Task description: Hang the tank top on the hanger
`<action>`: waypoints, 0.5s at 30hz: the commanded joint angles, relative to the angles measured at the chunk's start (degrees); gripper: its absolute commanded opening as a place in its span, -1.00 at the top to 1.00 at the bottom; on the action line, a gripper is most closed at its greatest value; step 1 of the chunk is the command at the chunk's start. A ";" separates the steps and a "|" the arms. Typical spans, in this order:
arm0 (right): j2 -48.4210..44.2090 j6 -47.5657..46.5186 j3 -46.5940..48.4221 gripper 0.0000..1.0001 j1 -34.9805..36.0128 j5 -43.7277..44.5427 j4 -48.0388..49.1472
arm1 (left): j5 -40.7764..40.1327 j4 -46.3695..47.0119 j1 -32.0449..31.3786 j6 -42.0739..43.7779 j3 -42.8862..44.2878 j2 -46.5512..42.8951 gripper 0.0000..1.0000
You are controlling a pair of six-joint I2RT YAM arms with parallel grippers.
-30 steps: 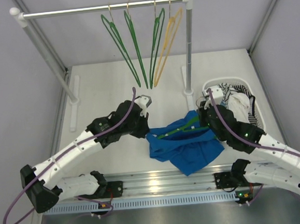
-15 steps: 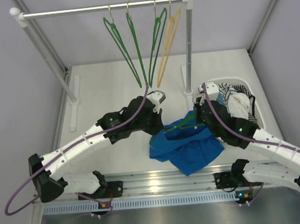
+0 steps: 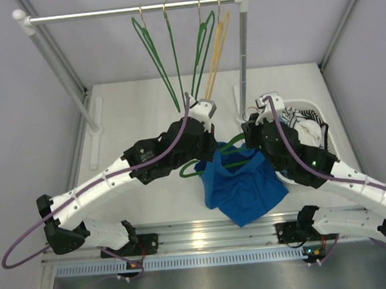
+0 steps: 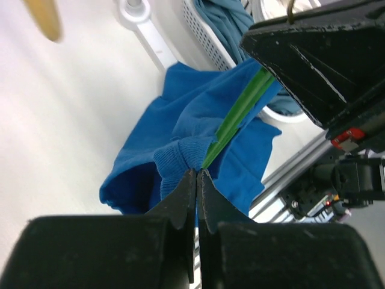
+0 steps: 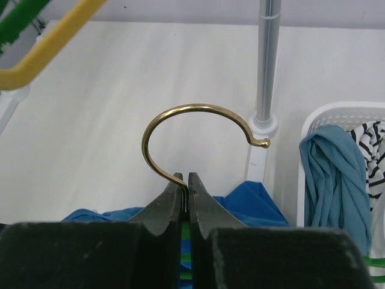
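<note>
Tank top [image 3: 244,184], bright blue, sits near-centre on the table [image 3: 137,109] between the two arms, just left of the white basket [image 3: 329,121]. Its upper part is bunched and lifted, and its lower part is spread on the table toward the near rail. The green hanger [image 3: 193,168] is threaded into it: one looped end sticks out on the left of the cloth, and a green arm shows across the top by the right arm. Left gripper [image 4: 197,176]: fingers pressed together with no gap, the ribbed edge of the tank top caught at their tips, right where the green hanger arm enters the fabric. Right gripper [image 5: 185,182]: fingers clamped tight on the wire shank of the hanger, just below the brass hook [image 5: 180,114], which stands upright above the tips with its open side to the right. The basket at the far right holds a grey-blue garment [image 5: 334,174] and a white black-striped cloth [image 5: 374,150]. At the far side, the rail [image 3: 102,14] carries three green hangers [image 3: 156,60] and one yellow-orange hanger [image 3: 216,49], all hanging well above the table.
</note>
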 commanded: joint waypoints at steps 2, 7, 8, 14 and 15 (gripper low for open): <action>0.75 -1.60 5.50 1.00 2.19 1.16 6.03 | -5.49 -0.93 -0.32 0.08 4.70 -0.07 1.00; 2.69 -2.39 5.68 1.00 2.72 1.16 8.14 | -4.10 -1.29 -0.67 1.22 5.77 0.90 0.76; 2.69 -2.39 5.77 1.00 2.81 0.55 7.88 | -3.48 -1.20 -0.67 2.18 5.77 0.55 0.56; 0.67 -2.92 5.41 1.00 3.16 -1.03 6.47 | -1.37 -0.94 -0.76 8.06 4.54 -4.37 0.19; -0.20 -3.01 5.42 1.00 3.25 -1.39 6.12 | -0.67 -0.94 -0.85 8.95 4.36 -6.12 0.14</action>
